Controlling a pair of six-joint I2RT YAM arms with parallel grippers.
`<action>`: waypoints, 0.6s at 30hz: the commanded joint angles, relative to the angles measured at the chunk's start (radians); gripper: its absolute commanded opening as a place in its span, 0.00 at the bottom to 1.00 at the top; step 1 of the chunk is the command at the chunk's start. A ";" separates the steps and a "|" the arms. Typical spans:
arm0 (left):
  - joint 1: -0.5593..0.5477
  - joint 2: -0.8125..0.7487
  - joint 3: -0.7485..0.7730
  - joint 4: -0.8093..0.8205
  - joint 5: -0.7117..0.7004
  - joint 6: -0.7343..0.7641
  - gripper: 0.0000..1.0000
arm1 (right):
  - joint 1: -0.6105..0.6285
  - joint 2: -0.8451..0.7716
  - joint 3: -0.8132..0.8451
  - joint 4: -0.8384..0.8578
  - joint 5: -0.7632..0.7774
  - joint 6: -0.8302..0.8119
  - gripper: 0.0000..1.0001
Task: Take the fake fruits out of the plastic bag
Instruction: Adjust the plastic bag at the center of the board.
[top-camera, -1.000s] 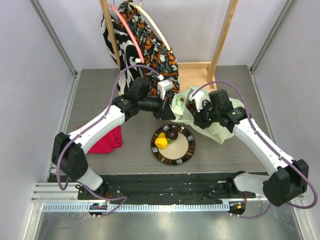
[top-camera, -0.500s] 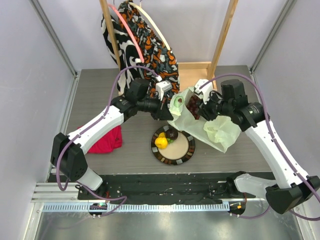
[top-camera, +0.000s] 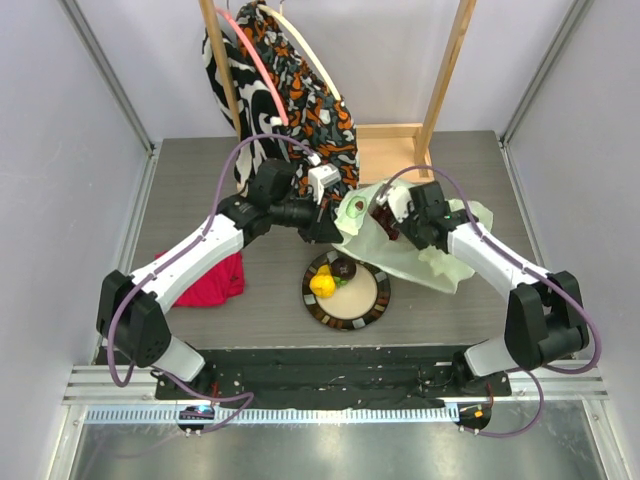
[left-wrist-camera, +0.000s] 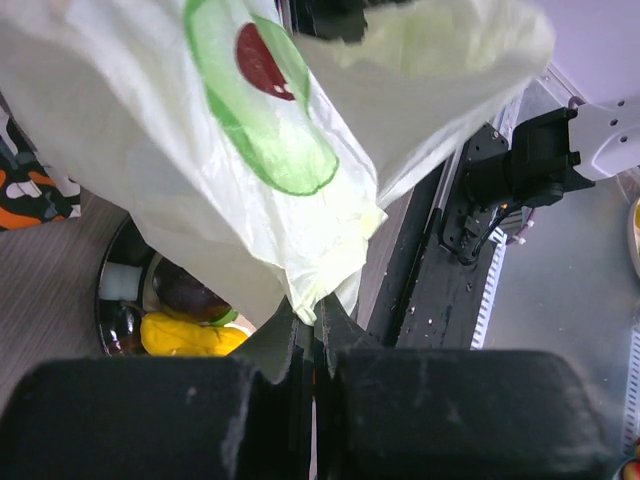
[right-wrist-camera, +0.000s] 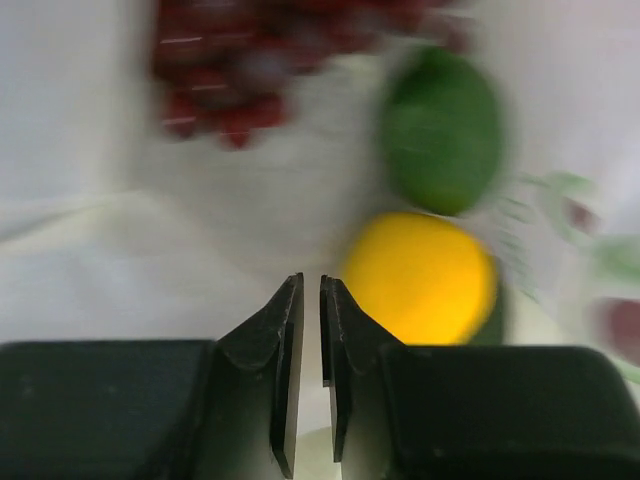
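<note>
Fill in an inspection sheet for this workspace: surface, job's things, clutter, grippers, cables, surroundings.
Surface: grey wood-grain table.
Job's things: plastic bag held up at one edge; grape bunch, green fruit and yellow-orange fruit lie against its plastic; yellow fruit and dark fruit sit on the plate.
Clutter: red cloth, left of the plate.
Grippers: left gripper shut on the bag's edge; right gripper over the bagged fruits, jaws nearly together, nothing seen between them.
Cables: purple cables loop along both arms; no snag seen.
Surroundings: patterned cloth bags hang on a wooden rack; pale walls.
</note>
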 joint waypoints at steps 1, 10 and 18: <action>0.005 -0.048 0.004 -0.002 0.030 0.036 0.00 | -0.112 -0.013 0.027 0.198 0.206 -0.031 0.19; 0.004 -0.068 -0.046 -0.053 0.017 0.131 0.00 | -0.209 -0.086 -0.067 0.174 0.228 -0.009 0.36; -0.035 0.013 0.067 -0.042 0.052 0.116 0.00 | -0.203 -0.018 0.019 0.138 -0.093 0.029 0.66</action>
